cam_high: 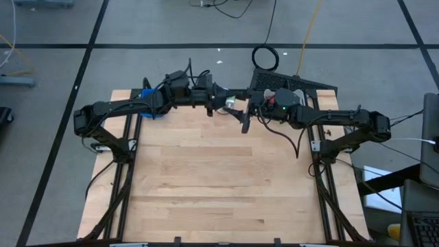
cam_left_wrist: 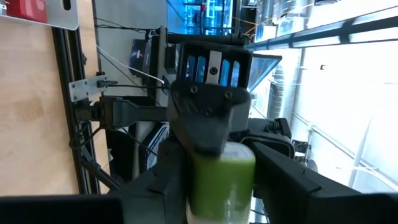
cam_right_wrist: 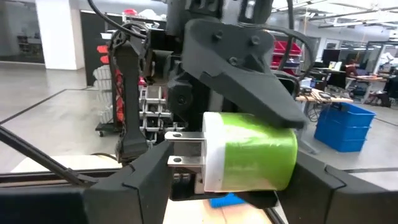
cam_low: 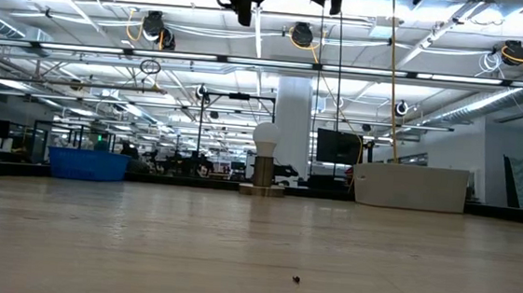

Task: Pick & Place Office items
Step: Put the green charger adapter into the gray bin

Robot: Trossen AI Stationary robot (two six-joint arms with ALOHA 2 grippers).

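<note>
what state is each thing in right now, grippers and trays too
green-and-white plug: lifted off the table, between both grippers
left gripper: fingers shut on the plug, above the table's far edge
right gripper: around the same plug, grip not clear
white ball on a base: upright on the table
blue tray: upright, contents hidden
grey tray: upright, contents hidden

high: overhead, down | low: tabletop-level | wrists: close, sharing green cylinder (cam_left_wrist: pixel 221 180)
</note>
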